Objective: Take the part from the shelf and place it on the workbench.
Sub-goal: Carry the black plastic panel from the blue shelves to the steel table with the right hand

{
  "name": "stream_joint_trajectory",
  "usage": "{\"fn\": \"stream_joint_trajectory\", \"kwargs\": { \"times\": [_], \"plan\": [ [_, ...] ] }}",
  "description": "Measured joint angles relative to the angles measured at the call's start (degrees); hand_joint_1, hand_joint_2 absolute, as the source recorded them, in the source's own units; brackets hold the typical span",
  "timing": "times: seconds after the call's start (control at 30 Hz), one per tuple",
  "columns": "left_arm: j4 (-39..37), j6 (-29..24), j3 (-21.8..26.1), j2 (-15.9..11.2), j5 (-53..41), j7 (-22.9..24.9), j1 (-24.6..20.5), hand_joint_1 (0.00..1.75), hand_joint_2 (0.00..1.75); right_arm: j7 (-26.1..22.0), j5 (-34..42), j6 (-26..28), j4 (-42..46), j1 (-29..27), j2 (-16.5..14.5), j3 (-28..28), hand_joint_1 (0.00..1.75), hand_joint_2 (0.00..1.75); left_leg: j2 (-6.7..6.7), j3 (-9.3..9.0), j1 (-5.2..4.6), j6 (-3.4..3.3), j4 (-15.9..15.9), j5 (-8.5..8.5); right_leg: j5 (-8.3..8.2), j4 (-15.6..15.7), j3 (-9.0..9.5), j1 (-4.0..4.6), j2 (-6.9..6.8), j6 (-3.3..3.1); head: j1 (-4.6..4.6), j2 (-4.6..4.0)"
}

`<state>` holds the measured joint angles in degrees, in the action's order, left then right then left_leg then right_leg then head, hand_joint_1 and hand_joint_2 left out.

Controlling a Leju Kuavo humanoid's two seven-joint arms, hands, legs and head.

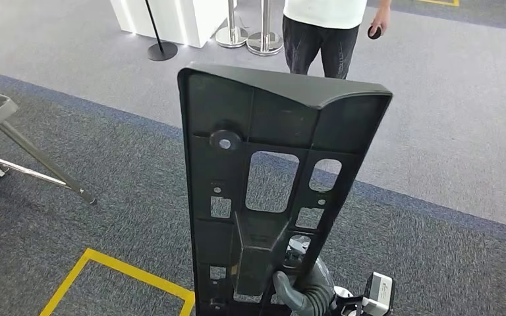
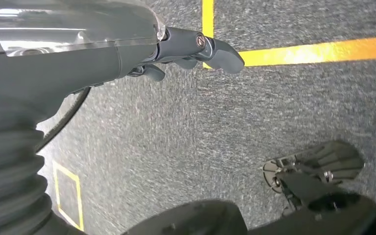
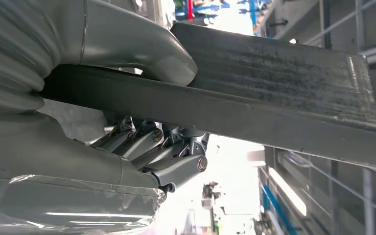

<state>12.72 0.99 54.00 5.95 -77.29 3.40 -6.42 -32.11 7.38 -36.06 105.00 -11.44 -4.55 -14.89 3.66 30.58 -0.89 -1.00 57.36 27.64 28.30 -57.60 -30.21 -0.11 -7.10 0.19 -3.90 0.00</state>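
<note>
black plastic fills the middle of the head view: the part [image 1: 270,191] is a long flat panel with holes cut through it and ribs on the side that faces the robot. it stands almost straight up, its long way running from the hand at the bottom to a wide, bent-over edge at the top. it is up in the air, above the grey carpet [image 1: 105,178], and rests on nothing.

the right hand [image 1: 301,284] holds the part near its bottom end. in the right wrist view the thick grey thumb [image 3: 142,54] presses on one face of the panel and the darker fingers [image 3: 152,147] curl in behind the other face, so the part [image 3: 284,93] is pinched flat between them. almost all of the part is above the grip, so it will likely want to tip if the hand goes loose.

the left hand [image 2: 196,49] hangs down over the carpet by a yellow line [image 2: 318,49]. it holds nothing. its fingers bend a little and stay apart. it is far from the part, so the right hand is the one doing the work.

no shelf can be seen here. a person [image 1: 323,33] in a white top stands ahead on the lighter floor, and the corner of a grey table shows at the left. i think the part is still being carried, and it must be laid down once a bench is in reach, likely by tipping the tall end forward.
</note>
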Motion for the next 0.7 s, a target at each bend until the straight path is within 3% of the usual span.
{"fn": "stream_joint_trajectory", "kwargs": {
  "times": [0.03, 0.1, 0.17, 0.2, 0.23, 0.27, 0.33, 0.4, 0.47, 0.53, 0.6, 0.67, 0.7],
  "plan": [
    [0.00, 0.00, 0.14, -0.03, 0.03, -0.09, 0.13, 0.00, 1.75, 0.03, -0.03, 0.00, -0.03, 0.11, -0.07, 0.02, 1.41, 1.75, -0.70, -0.03, 0.13, -0.31, -0.21, -0.19, 0.25, -0.19, 0.10, -0.10, 0.19, 0.31, 0.00, 0.00],
    [0.00, 0.01, 0.30, -0.12, 0.07, -0.15, 0.46, 0.00, 1.75, 0.05, -0.03, -0.03, -0.07, 0.29, -0.20, 0.07, 1.41, 1.75, -1.97, -0.31, 0.47, -0.98, -0.71, -0.60, 2.21, -3.18, -1.07, -0.36, 2.99, 0.89, 0.00, 0.00],
    [0.00, 0.05, 0.36, -0.18, 0.18, -0.20, 0.81, 0.00, 1.75, 0.08, -0.07, -0.04, -0.15, 0.27, -0.24, 0.21, 1.41, 1.75, -3.07, -0.30, 0.57, -1.41, -0.83, -0.83, 5.71, -10.56, -4.85, -0.60, 6.23, 1.20, 0.00, 0.00],
    [0.00, 0.10, 0.41, -0.19, 0.24, -0.24, 0.96, 0.00, 1.75, 0.10, -0.10, -0.04, -0.23, 0.21, -0.24, 0.30, 1.41, 1.75, -3.76, -0.22, 0.56, -1.52, -0.79, -0.87, 7.01, -14.45, -6.99, -0.63, 6.72, 1.27, 0.01, 0.00],
    [0.00, 0.14, 0.46, -0.19, 0.27, -0.30, 1.09, 0.00, 1.75, 0.14, -0.13, -0.03, -0.31, 0.18, -0.24, 0.36, 1.41, 1.75, -4.51, -0.21, 0.55, -1.56, -0.75, -0.89, 7.29, -16.88, -8.47, -0.65, 6.86, 1.34, 0.01, 0.00],
    [0.00, 0.18, 0.51, -0.19, 0.27, -0.35, 1.23, 0.00, 1.75, 0.16, -0.16, -0.02, -0.38, 0.17, -0.24, 0.39, 1.41, 1.75, -5.33, -0.28, 0.55, -1.55, -0.69, -0.86, 6.36, -17.12, -8.92, -0.68, 6.92, 1.35, 0.01, 0.00],
    [0.00, 0.23, 0.59, -0.17, 0.26, -0.43, 1.43, 0.00, 1.75, 0.15, -0.19, -0.02, -0.42, 0.18, -0.24, 0.40, 1.41, 1.75, -7.07, -0.56, 0.61, -1.36, -0.48, -0.70, 1.66, -11.01, -6.67, -0.83, 7.76, 1.22, 0.01, 0.00],
    [0.00, 0.23, 0.60, -0.14, 0.08, -0.46, 1.43, 0.00, 1.75, 0.11, -0.21, -0.02, -0.43, 0.15, -0.24, 0.40, 1.41, 1.75, -8.61, -0.41, 0.57, -0.90, -0.02, -0.40, -1.63, -3.56, -3.66, -1.05, 10.25, 0.97, 0.00, 0.00],
    [0.00, 0.19, 0.60, -0.14, -0.26, -0.30, 1.43, 0.00, 1.75, 0.12, -0.20, 0.01, -0.44, 0.09, -0.24, 0.42, 1.41, 1.75, -9.80, 0.22, 0.73, -0.22, 0.27, -0.31, -1.83, -1.10, -2.87, -0.99, 11.54, 0.69, 0.00, 0.00],
    [0.00, 0.63, 0.60, -0.17, -0.58, 0.94, 1.66, 0.00, 1.75, 0.95, 0.27, 0.24, -0.45, 0.08, -0.27, 0.44, 1.41, 1.75, -10.32, 0.63, 1.03, 0.45, 0.32, -0.29, -1.92, -0.66, -2.78, -0.95, 10.53, 0.19, 0.01, 0.00],
    [0.00, 1.55, 0.60, -0.13, -0.87, 3.21, 1.90, 0.00, 1.75, 2.34, 1.11, 0.75, -0.63, -0.16, -0.34, 0.46, 1.41, 1.75, -8.08, 1.65, 1.00, 0.98, 2.52, 1.19, -2.02, -0.06, -2.34, -1.10, 9.12, -0.54, -0.01, 0.00],
    [0.00, 2.04, 0.60, -0.03, -1.02, 4.62, 1.99, 0.00, 1.75, 2.86, 1.60, 1.08, -1.00, -0.76, -0.39, 0.52, 1.41, 1.75, -5.21, 4.80, 1.06, 1.46, 8.86, 4.53, -1.92, 0.24, -2.05, -1.00, 7.46, -1.02, -0.01, 0.00],
    [0.00, 2.09, 0.60, 0.03, -1.03, 4.79, 2.02, 0.00, 1.75, 2.80, 1.67, 1.11, -1.21, -1.02, -0.39, 0.55, 1.41, 1.75, -4.71, 6.77, 1.21, 1.71, 12.53, 6.05, -1.84, 0.23, -2.03, -0.92, 6.64, -1.10, -0.01, 0.00]
  ]
}}
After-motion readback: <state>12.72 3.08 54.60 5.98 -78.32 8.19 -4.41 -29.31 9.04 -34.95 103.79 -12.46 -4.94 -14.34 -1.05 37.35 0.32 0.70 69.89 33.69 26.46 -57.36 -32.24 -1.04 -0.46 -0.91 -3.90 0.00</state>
